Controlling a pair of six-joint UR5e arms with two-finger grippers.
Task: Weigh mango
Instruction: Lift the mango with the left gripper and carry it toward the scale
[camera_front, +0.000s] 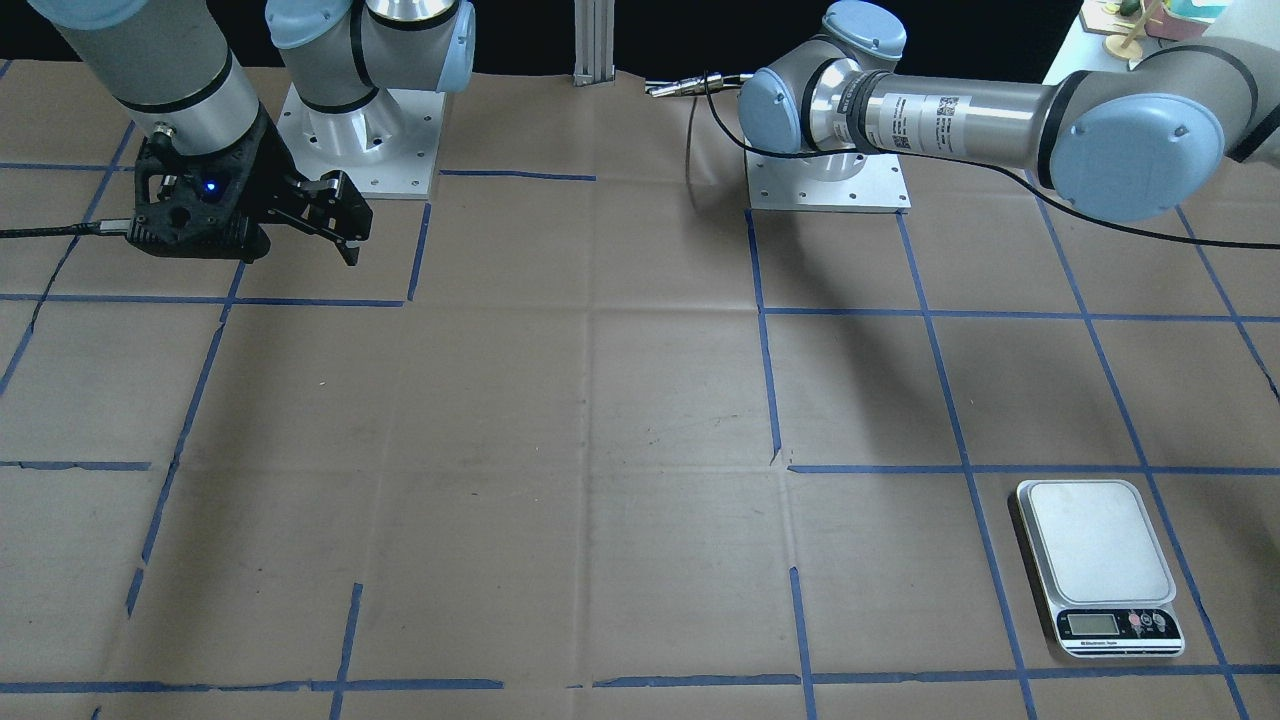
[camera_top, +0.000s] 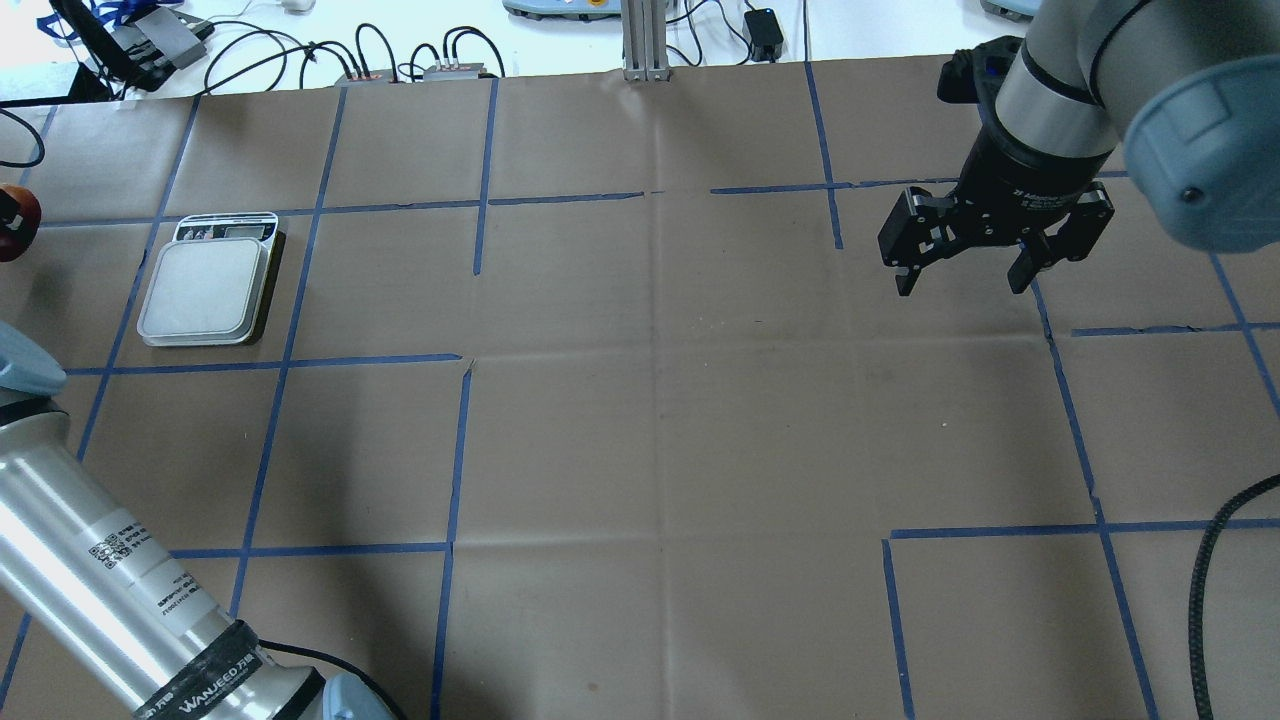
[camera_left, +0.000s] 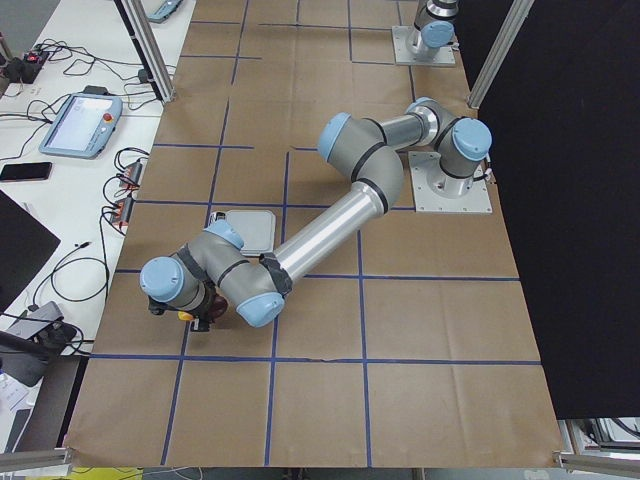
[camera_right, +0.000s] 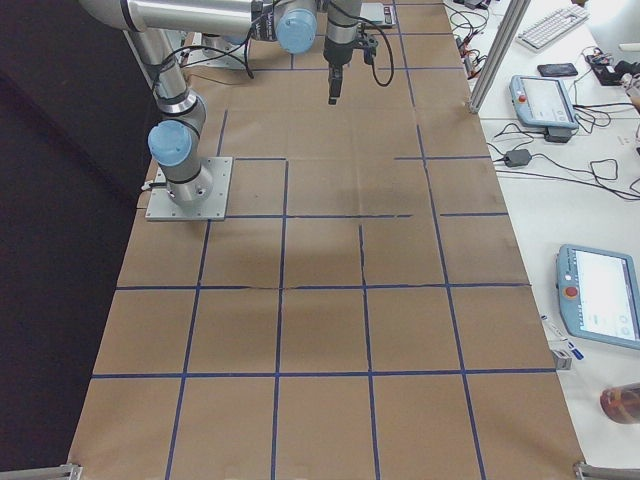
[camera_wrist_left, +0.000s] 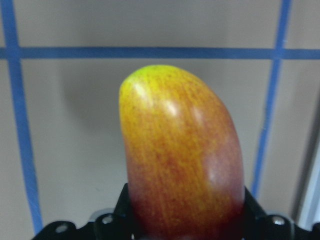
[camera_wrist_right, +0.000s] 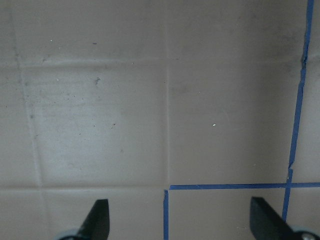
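Observation:
The mango (camera_wrist_left: 180, 155), dark red fading to yellow-green at its tip, is clamped between the fingers of my left gripper (camera_wrist_left: 185, 220) and sticks out over the brown paper. In the overhead view only a red sliver of the mango (camera_top: 14, 222) shows at the far left edge, left of the scale (camera_top: 205, 285). The scale's platform is bare, also in the front-facing view (camera_front: 1095, 555). In the exterior left view the mango (camera_left: 187, 314) is a short way from the scale (camera_left: 250, 228). My right gripper (camera_top: 960, 280) is open and empty, far from both.
Brown paper with a grid of blue tape (camera_top: 460, 450) covers the table. The arm bases (camera_front: 360, 140) stand at the robot's side. Cables and control tablets (camera_right: 545, 100) lie on the white bench beyond the table's far edge.

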